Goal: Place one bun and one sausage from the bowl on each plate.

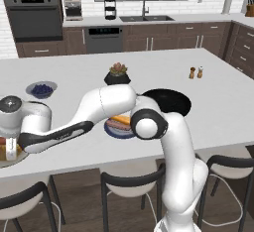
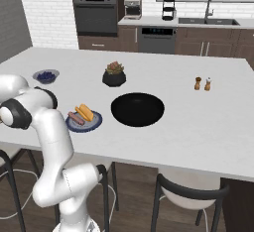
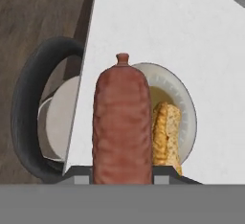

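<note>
My claw (image 3: 122, 179) is clamped on a sausage (image 3: 122, 122), which stands up between the fingers in the hand view. Just past it, at about four o'clock, a bun (image 3: 166, 132) lies on a pale plate (image 3: 187, 104) near the counter's edge. The claw hangs over that plate (image 1: 6, 160) at the far left of the counter (image 1: 218, 102). The black bowl (image 2: 137, 109) sits mid-counter, and at its nine o'clock a blue plate (image 2: 94, 123) holds a bun (image 2: 85, 111) and a sausage (image 2: 76, 118).
</note>
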Controlling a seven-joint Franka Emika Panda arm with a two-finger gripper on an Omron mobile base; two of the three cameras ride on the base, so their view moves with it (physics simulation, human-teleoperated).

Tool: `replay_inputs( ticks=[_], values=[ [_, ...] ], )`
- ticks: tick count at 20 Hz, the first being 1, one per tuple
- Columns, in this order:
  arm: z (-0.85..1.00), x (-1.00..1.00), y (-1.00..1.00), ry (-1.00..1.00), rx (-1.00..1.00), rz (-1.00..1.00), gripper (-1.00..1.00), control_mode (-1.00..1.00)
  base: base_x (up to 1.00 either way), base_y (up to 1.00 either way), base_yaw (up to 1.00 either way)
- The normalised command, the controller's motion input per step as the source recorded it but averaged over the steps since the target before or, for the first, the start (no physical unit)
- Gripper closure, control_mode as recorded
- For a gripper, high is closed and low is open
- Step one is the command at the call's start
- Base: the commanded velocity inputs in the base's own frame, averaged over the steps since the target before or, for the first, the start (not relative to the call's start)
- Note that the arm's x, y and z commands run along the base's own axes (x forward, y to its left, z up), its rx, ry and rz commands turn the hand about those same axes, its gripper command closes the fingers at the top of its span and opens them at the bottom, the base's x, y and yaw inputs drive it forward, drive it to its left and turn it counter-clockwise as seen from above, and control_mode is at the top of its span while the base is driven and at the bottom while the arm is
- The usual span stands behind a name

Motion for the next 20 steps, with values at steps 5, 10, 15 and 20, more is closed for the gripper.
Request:
replay_inputs(
  ticks=[5, 10, 15, 20],
  values=[
    [-0.15, 0.00, 0.04, 0.00, 0.13, 0.01, 1.00, -1.00, 0.00, 0.00, 0.00],
    [0.08, 0.00, 0.02, 0.18, 0.01, 0.00, 1.00, -1.00, 0.00, 0.00, 0.00],
    [-0.07, 0.04, 0.06, 0.21, 0.00, 0.00, 1.00, -1.00, 0.00, 0.00, 0.00],
    [-0.10, 0.02, 0.00, 0.02, 0.00, 0.00, 1.00, -1.00, 0.00, 0.00, 0.00]
  ],
)
